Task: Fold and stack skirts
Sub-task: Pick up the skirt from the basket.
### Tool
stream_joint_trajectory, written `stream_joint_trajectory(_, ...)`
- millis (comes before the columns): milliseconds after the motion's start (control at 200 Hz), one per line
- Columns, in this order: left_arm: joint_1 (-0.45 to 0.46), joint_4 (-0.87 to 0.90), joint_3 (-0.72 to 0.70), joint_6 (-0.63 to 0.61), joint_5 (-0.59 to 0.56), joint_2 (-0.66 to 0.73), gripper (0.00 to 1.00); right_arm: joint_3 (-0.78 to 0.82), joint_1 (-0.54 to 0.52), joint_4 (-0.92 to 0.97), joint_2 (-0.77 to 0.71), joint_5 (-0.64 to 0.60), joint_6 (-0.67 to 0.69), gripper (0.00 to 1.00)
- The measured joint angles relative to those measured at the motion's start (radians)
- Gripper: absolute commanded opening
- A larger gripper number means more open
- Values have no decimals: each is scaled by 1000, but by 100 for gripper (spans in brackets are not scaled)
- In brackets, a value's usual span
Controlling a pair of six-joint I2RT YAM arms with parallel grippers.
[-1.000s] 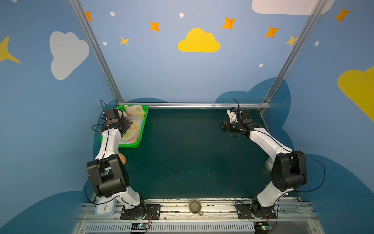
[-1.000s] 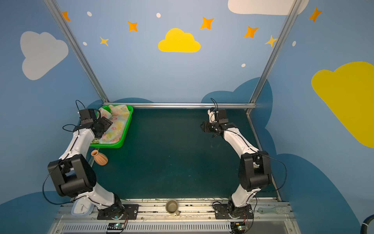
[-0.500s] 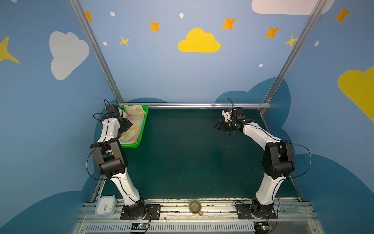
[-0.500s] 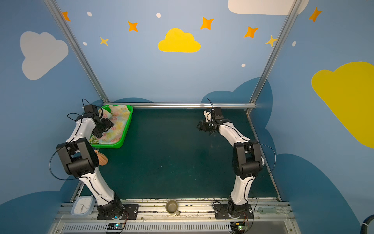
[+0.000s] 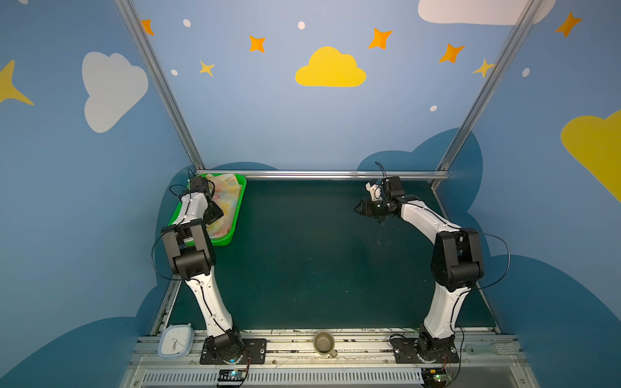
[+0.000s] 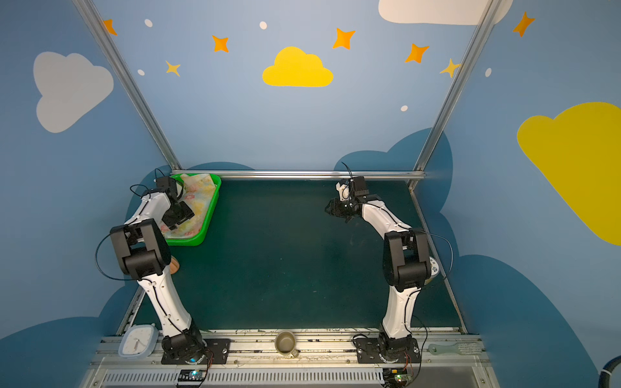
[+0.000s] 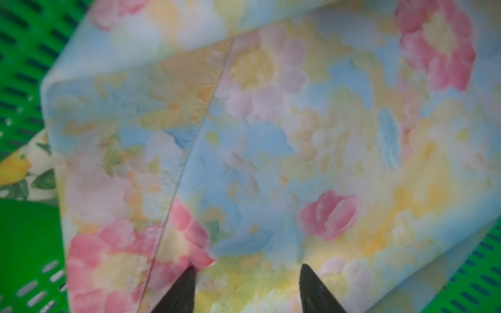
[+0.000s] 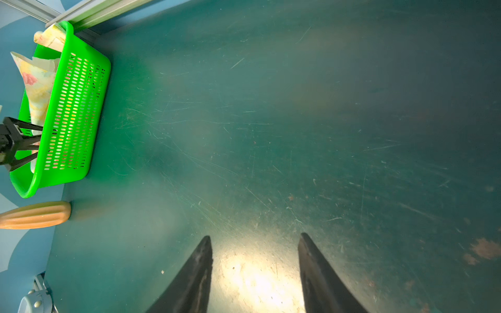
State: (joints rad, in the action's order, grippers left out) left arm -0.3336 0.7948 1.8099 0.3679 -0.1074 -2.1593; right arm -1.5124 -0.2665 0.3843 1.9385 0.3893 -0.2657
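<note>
The pale floral skirt [image 5: 230, 198] [image 6: 198, 196] lies crumpled in the green basket [image 5: 240, 215] [image 6: 209, 215] at the far left corner. It fills the left wrist view [image 7: 271, 135], where a corner of the lemon-print skirt [image 7: 21, 168] peeks out beneath it. My left gripper [image 5: 215, 213] [image 6: 178, 216] [image 7: 246, 268] reaches down into the basket, its jaws apart and both tips pressed on the floral cloth. My right gripper [image 5: 359, 210] [image 6: 327, 209] [image 8: 254, 235] hovers open over the bare mat at the far right, holding nothing.
A wooden vase [image 6: 174, 265] [image 8: 35, 215] lies just in front of the basket [image 8: 73, 113]. On the front rail are a pale blue clock [image 5: 176, 342], a mug [image 5: 324, 342] and a flat tool [image 5: 487, 349]. Metal posts and blue walls close in the dark green mat [image 5: 302, 252].
My left arm has stretched deeper into the basket and dropped onto the floral skirt, its jaws narrowing. My right gripper has drifted a little towards the middle.
</note>
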Motion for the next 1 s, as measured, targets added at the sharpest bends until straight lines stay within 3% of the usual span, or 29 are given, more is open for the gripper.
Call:
stream_joint_trajectory(105, 5, 1, 13, -8, -12, -18, 31, -7, 0, 7, 9, 2, -1, 50)
stream_joint_trajectory(195, 5, 5, 17, -16, -19, -22, 5, -8, 0, 13, 12, 2, -1, 49)
stream_joint_trajectory(471, 8, -6, -3, -24, -22, -5, 4, -8, 0, 21, 12, 13, -10, 48)
stream_joint_trajectory(496, 10, -6, -10, -24, -22, 2, 10, -8, 0, 22, 12, 14, -10, 48)
stream_joint_trajectory(531, 11, -8, -21, -29, -22, 13, 45, -8, -1, 23, 12, 16, -11, 48)
stream_joint_trajectory(556, 12, -7, -26, -29, -22, 21, 62, -8, -1, 24, 12, 16, -11, 48)
stream_joint_trajectory(611, 14, -2, -32, -31, -25, 38, 71, -8, -1, 24, 12, 18, -12, 48)
stream_joint_trajectory(661, 16, -1, -32, -32, -30, 51, 88, -8, -2, 24, 12, 20, -13, 48)
stream_joint_trajectory(726, 17, 0, -31, -39, -35, 60, 91, -8, -2, 24, 12, 23, -15, 48)
stream_joint_trajectory(1001, 17, 30, 26, -50, -39, -16, 88, -12, -2, 25, 19, 24, -14, 48)
